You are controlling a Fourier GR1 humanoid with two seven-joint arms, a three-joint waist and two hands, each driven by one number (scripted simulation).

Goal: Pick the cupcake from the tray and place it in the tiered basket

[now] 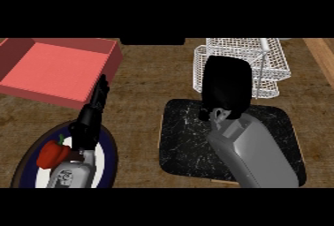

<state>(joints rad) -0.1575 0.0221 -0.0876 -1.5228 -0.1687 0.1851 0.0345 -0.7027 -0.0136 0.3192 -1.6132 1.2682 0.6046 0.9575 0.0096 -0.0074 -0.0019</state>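
Right robot hand (225, 84), grasp unclear, hangs between black tray (183, 132) and wire basket (261, 57); plate (109, 154) holds red pepper (51, 154).

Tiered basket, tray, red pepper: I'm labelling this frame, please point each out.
tiered basket (277, 66), head view, right wire wall
tray (186, 141), head view, bare left part
red pepper (52, 155), head view, middle of body

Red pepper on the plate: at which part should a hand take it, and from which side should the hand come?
Probably the broad red body of the red pepper, not its thin green stem. Come from above or from the view's left: the left hand and its forearm lie close along its right side, and the flat plate leaves its top free.
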